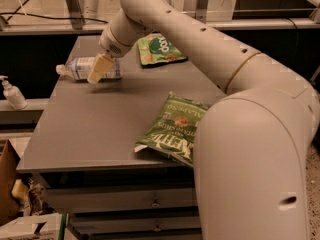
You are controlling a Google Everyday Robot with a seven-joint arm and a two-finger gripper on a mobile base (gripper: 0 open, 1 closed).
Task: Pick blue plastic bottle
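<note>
pincer at blue plastic bottle lying on grey table.

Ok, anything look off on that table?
Nothing spilled or damaged. The blue plastic bottle lies on its side by the table's left edge, gripper at its body; near chip bag and far chip bag lie flat.

Smooth, matt grey desk top, with dull, metal-looking drawer fronts beneath. Clear plastic blue plastic bottle with a pale, matt label, lying at the far left edge. Cream, matt plastic end effector directly in front of the bottle's middle. Smooth, faintly glossy off-white shell on the arm. Crinkled, shiny green chip bag near the front edge; second glossy green bag at the back. White plastic pump bottle off the desk, at left.
</note>
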